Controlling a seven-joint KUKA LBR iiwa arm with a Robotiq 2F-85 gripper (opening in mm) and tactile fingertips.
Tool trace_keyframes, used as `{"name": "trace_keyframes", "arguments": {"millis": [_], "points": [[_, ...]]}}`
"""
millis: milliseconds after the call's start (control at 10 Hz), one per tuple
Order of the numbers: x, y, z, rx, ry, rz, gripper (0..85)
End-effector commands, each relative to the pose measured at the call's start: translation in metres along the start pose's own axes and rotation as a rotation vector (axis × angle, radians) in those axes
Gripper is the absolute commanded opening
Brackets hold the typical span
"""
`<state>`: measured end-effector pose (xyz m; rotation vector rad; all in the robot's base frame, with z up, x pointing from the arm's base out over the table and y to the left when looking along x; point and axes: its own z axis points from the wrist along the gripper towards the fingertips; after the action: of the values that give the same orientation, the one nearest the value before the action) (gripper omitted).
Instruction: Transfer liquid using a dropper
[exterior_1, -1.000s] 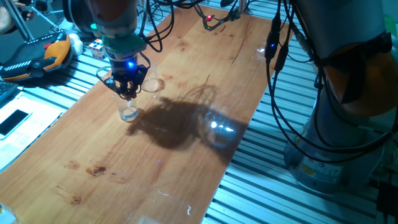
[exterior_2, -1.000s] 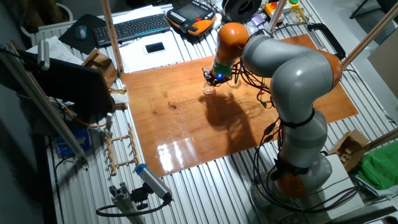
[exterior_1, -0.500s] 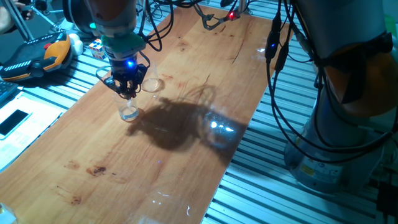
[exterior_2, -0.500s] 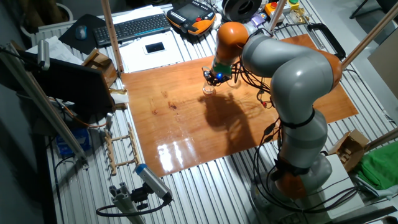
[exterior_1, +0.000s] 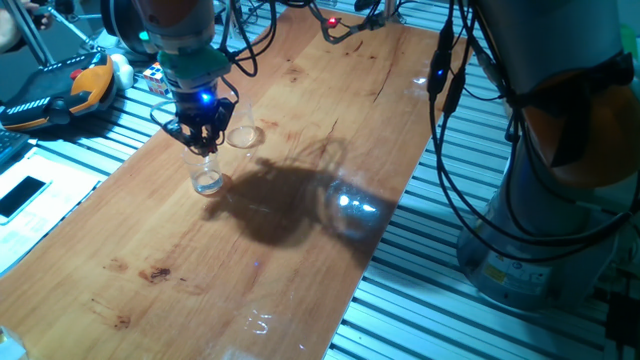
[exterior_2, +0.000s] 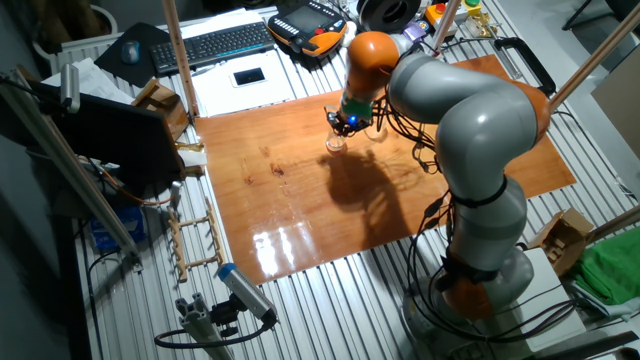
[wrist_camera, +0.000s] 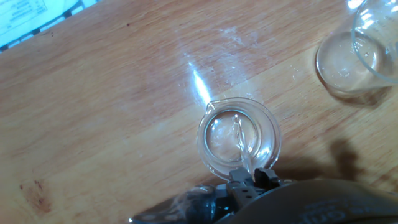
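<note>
while the jaws pinch the dropper (wrist_camera: 241, 144), a keyboard (exterior_2: 214, 45) lies beyond the wooden tabletop (exterior_2: 300, 200).

A big brown wooden board (exterior_2: 300, 190) lies on a metal table (exterior_1: 470, 320) made of long silver bars with grooves. The wood is shiny, and bright white light glints on it near the front edge. A dark shadow falls across the middle of the board.

At the far side there is a black keyboard (exterior_2: 215, 44), a blue mouse (exterior_2: 131, 50) and a phone (exterior_2: 248, 76) on white paper. On the left stands a dark box (exterior_2: 120, 140) on thin metal poles. A small wooden rack (exterior_2: 195, 235) lies beside the board. On the right, something green (exterior_2: 605, 272) lies next to a cardboard box (exterior_2: 560, 235).
</note>
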<state>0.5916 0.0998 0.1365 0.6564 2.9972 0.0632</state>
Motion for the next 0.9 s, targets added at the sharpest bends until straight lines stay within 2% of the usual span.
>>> {"name": "trace_keyframes", "arguments": {"millis": [0, 200, 800], "points": [[0.0, 0.0, -0.002, 0.0, 0.0, 0.0, 11.7], [-0.001, -0.001, -0.01, 0.001, -0.004, -0.002, 11.7], [0.0, 0.003, -0.05, 0.011, -0.021, 0.003, 11.7]]}}
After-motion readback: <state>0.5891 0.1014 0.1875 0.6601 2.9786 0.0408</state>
